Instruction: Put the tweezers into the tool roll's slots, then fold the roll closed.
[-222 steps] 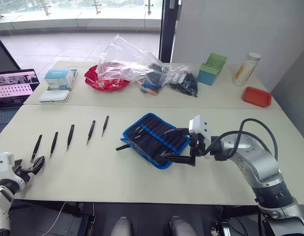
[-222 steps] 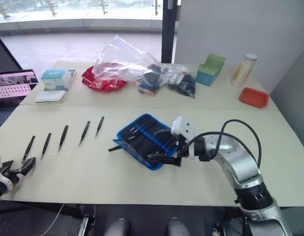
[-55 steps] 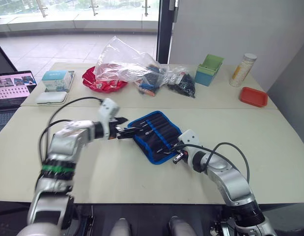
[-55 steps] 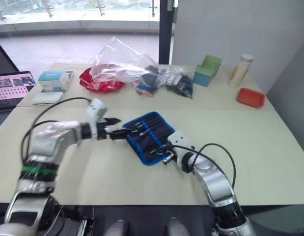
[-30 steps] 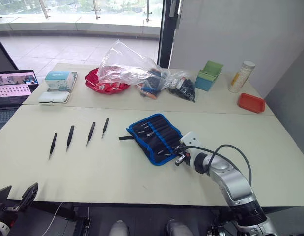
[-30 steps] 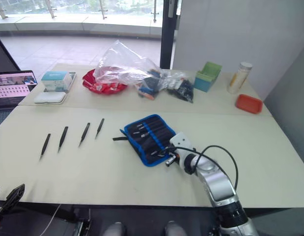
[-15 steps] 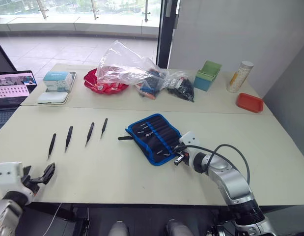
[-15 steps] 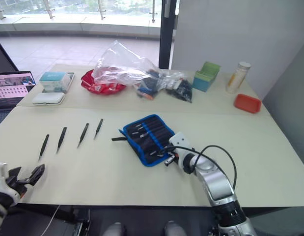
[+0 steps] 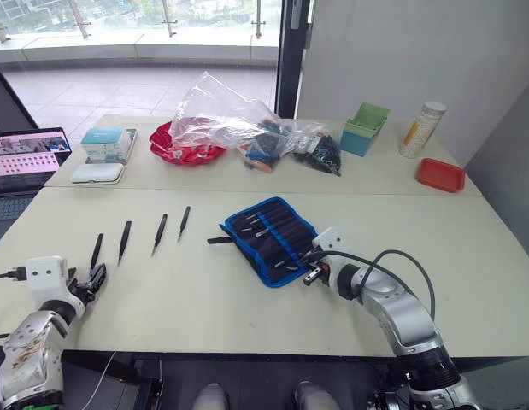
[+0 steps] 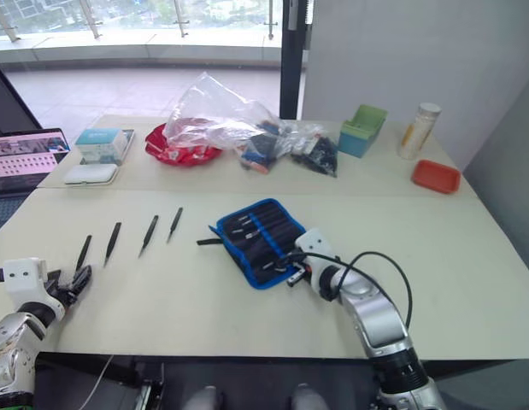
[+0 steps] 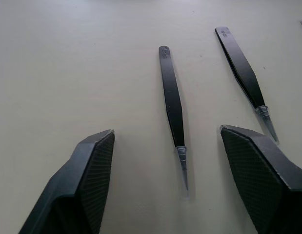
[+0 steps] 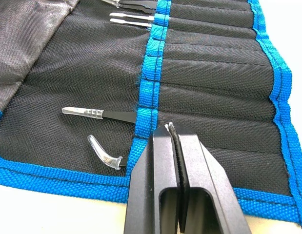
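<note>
At the near left corner of the bench (image 9: 204,307) the left gripper (image 11: 163,187) sits low over the surface with its jaws spread wide, empty, one tweezer (image 11: 172,105) lying between the two fingers (image 11: 85,180) with its capped tip pointing back toward the wrist. A second tweezer (image 11: 243,73) lies just beside it, roughly parallel. In the head view these belong to a row of four loose tweezers (image 9: 127,239) laid out side by side on the left half of the bench, apart from one another and well apart from the tool roll (image 9: 271,238). Toward the near edge right of centre, the right gripper (image 12: 172,141) has its jaws pressed together with nothing between them, the tip resting on the roll's inner blue band near its closest corner. The roll lies open and flat at mid-bench, turned at an angle to the edges, its strap (image 9: 216,240) trailing off toward the left. Several slots (image 12: 214,73) already carry tools whose clear-capped tips (image 12: 82,111) poke out past the blue band. Along the far edge sit a laptop (image 9: 25,159) at the left corner, a white case (image 9: 96,173), a red dish (image 9: 185,147) under a clear plastic bag (image 9: 221,111), a green box (image 9: 367,128), a bottle (image 9: 420,128) and a red tray (image 9: 440,174) at the right.
</note>
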Robot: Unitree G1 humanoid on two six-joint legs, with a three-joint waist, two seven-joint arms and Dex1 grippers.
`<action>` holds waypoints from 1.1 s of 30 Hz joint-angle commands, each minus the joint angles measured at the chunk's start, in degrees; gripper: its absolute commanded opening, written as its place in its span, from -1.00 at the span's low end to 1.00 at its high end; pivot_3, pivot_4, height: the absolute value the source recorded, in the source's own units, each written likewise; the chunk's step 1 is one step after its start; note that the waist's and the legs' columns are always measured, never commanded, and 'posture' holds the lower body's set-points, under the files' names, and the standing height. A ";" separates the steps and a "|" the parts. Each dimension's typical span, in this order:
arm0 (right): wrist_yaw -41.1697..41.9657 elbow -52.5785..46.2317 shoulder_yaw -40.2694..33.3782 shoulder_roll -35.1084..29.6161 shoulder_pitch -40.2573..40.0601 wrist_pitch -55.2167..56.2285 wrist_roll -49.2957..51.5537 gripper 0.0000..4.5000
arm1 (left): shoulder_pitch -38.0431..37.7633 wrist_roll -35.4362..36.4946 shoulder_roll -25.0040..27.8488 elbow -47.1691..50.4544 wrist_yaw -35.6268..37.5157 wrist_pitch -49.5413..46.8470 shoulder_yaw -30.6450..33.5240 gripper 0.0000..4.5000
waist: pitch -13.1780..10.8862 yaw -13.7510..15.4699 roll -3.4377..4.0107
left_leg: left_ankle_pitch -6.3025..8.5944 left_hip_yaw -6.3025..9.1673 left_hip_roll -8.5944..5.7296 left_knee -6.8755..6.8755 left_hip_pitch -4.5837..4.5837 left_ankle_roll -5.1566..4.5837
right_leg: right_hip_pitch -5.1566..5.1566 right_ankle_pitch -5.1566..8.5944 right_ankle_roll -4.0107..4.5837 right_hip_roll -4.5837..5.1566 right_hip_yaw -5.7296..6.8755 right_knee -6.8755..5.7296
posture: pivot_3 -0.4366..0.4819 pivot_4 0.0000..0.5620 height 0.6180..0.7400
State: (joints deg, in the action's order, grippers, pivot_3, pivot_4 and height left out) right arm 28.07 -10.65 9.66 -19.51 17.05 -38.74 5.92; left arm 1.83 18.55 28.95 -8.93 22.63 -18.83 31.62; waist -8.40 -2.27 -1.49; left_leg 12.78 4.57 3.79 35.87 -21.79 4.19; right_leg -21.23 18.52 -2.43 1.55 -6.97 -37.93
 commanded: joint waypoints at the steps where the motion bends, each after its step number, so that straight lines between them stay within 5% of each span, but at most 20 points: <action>1: -0.60 2.21 0.38 -0.15 -0.71 -2.22 -0.33 -1.00 | 0.44 0.56 -0.76 -0.97 0.80 -0.65 -2.31 -0.07 | 0.00 0.02 0.00 | 0.00 0.00 0.00 0.00 0.00 0.00 | 0.00 0.00 0.00 0.00 0.00 0.00 | -0.05 -0.47 1.00; 7: -0.73 2.12 0.27 -0.16 -0.86 -2.23 -0.37 -1.00 | 0.64 0.58 -0.48 -0.74 0.85 -1.52 -2.40 -0.97 | 0.00 0.02 0.01 | 0.00 0.00 0.00 -0.01 0.00 0.00 | 0.00 0.00 -0.01 0.00 0.00 0.00 | -0.05 -0.47 1.00; 14: -0.97 2.14 0.40 0.15 -1.02 -2.09 -0.42 -1.00 | 0.83 1.30 1.04 1.78 0.26 -2.12 -0.41 -0.99 | -0.01 -0.03 0.02 | 0.00 0.00 0.01 -0.01 0.00 0.00 | -0.01 0.01 -0.02 0.00 0.00 0.00 | -0.05 -0.47 1.00; 21: -1.13 2.25 0.74 0.32 -0.92 -2.01 -0.59 -1.00 | 6.69 8.42 5.12 17.25 -3.30 -12.30 3.04 -0.99 | -0.42 -0.18 -0.73 | -0.01 0.04 0.10 -0.02 -0.18 0.01 | -0.17 0.01 -0.01 -0.07 0.04 -0.04 | -0.05 -0.47 1.00; 29: -1.77 4.14 1.29 1.51 1.01 -2.03 -0.84 -1.00 | 19.79 18.97 8.41 25.35 -0.13 -31.06 -9.18 -0.99 | -0.50 -0.48 -0.86 | -0.02 0.03 0.06 -0.02 -0.14 0.04 | -0.11 -0.01 -0.04 -0.04 0.03 0.01 | -0.05 -0.47 1.00; 33: -2.30 4.83 1.70 2.82 1.56 -1.73 -1.00 -1.00 | 31.52 15.98 3.21 17.41 4.11 -33.27 -24.29 -0.99 | -0.51 -0.49 -0.88 | -0.03 0.05 0.06 0.01 -0.16 0.05 | -0.12 -0.02 -0.04 -0.11 0.05 -0.03 | -0.05 -0.47 1.00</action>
State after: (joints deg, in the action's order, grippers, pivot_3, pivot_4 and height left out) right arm 26.96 -8.45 10.27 -17.13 19.32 -39.05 5.79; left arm 30.65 35.54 32.97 9.80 24.34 -51.65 12.41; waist -8.90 -2.76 -2.37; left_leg 12.74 4.61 3.83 35.89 -21.96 4.24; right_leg -21.35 18.50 -2.48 1.45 -6.93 -37.95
